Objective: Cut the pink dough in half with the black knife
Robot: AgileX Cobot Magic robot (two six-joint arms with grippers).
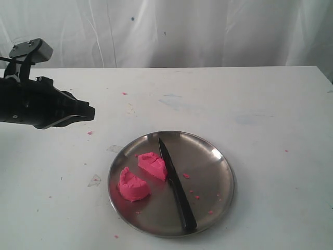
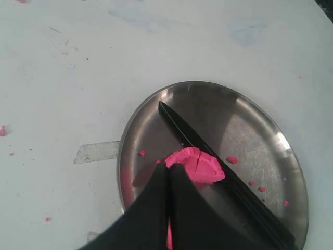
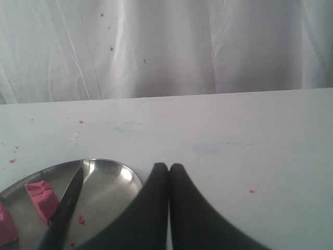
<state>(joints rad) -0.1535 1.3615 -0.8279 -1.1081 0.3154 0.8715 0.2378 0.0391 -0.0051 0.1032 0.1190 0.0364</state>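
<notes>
Where crumbs (image 1: 186,176) dot the plate (image 1: 218,156), knife (image 1: 177,185) adjoins dough (image 1: 152,165).

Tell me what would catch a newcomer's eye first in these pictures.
Two bright pink dough halves lie apart in the round steel plate near the table's front. The slim black knife rests in the plate beside them. The left gripper hovers shut over the table to the plate's left.

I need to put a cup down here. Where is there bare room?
Bare white table lies right of the round steel plate and behind it. The plate is crowded: two pink dough halves and the slim black knife. The left hand hovers over the table's left side.
</notes>
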